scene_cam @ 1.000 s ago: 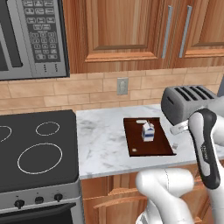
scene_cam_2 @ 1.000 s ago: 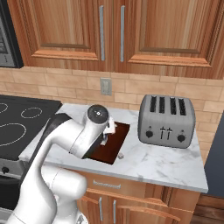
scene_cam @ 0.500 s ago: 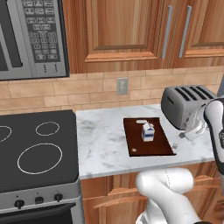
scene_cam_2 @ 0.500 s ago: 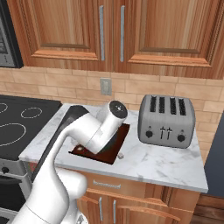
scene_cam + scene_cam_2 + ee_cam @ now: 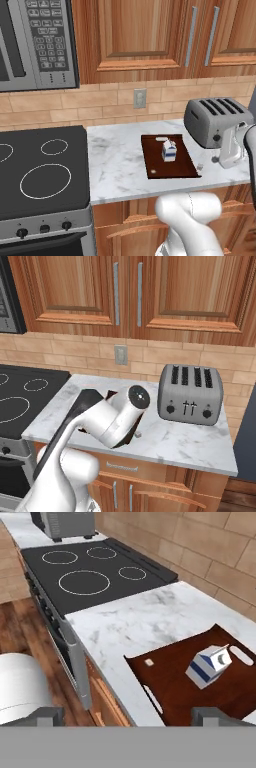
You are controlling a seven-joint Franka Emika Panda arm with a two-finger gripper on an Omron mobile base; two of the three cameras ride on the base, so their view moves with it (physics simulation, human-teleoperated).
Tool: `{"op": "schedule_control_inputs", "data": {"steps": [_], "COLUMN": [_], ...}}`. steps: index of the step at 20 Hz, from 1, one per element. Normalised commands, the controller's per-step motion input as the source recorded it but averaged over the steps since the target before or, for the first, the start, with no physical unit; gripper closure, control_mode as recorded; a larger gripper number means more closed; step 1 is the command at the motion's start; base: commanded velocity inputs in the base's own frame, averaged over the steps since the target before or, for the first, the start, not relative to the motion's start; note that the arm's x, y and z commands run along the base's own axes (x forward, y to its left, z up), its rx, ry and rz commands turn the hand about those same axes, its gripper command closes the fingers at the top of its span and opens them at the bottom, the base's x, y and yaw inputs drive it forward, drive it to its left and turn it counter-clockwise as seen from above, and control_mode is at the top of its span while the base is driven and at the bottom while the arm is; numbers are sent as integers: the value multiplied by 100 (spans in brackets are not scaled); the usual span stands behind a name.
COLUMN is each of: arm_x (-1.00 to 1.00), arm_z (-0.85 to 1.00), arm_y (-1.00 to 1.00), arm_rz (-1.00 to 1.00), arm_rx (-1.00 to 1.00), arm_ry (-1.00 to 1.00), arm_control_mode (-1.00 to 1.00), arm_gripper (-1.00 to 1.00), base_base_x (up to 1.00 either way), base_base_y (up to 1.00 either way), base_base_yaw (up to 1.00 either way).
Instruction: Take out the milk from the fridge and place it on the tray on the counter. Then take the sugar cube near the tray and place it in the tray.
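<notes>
Hand view: marbled counter (image 5: 135, 619), black stovetop (image 5: 95, 567)

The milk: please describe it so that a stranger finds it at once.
On the marbled counter between the stovetop and the toaster lies a dark brown tray. The milk stands on it: the only carton there, small, white, gable-topped, with a blue patch.
</notes>
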Motion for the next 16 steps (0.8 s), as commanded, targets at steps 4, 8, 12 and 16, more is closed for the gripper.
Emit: {"op": "schedule_control_inputs", "data": {"steps": [4,8,12,16], "arm_x": [0,0,0,0], "arm_z": [-11,-15,-20,-32], "arm_y": [-27,-71,-61,-52], "arm_rz": [4,22,25,22], "arm_rx": [3,17,10,3], "arm_ry": [-1,0,0,0], "arm_control_mode": [-100,-100,-100,-100], "arm_gripper": [-100,-100,-100,-100], "base_base_x": [0,0,0,0], "base_base_y": [0,0,0,0], "base_base_yaw": [0,0,0,0]}}
